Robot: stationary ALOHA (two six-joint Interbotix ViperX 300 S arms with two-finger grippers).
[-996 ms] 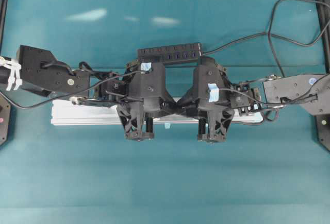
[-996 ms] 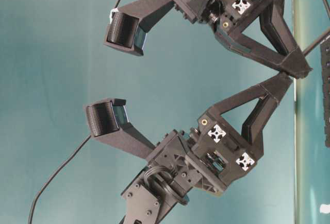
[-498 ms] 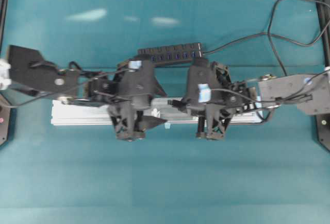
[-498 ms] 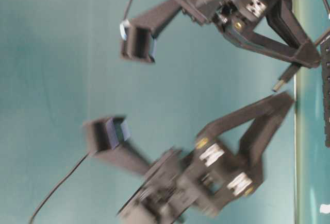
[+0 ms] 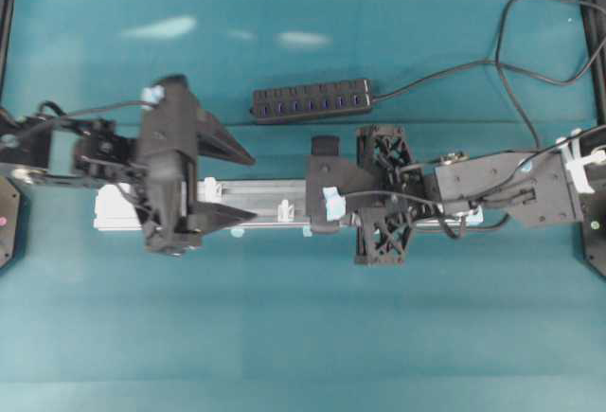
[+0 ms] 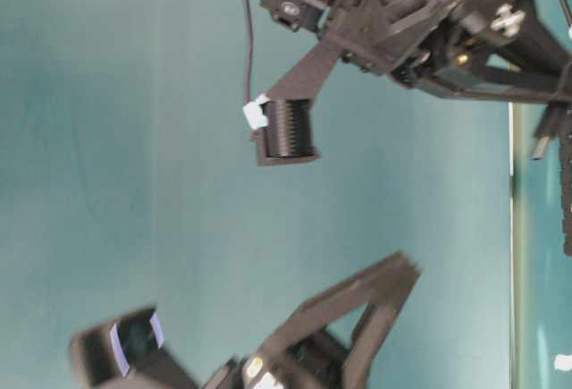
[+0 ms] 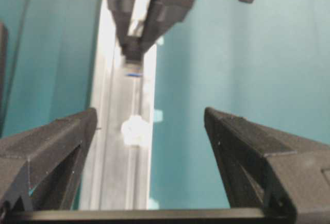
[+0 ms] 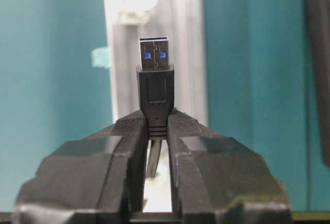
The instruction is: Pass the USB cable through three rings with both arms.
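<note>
Teal bench (image 5: 284,336) carries everything, with the silver rail (image 5: 256,192) lying lengthwise across its middle and the black hub (image 5: 311,101) nearer the far edge. Over the rail's left end hangs the left gripper (image 5: 241,187), spread wide and holding nothing. The right gripper (image 8: 157,131) is clamped tight on the USB cable (image 8: 155,98) just behind its plug, which points along the rail. One whitish ring (image 7: 133,129) stands on the rail between the two grippers.
</note>
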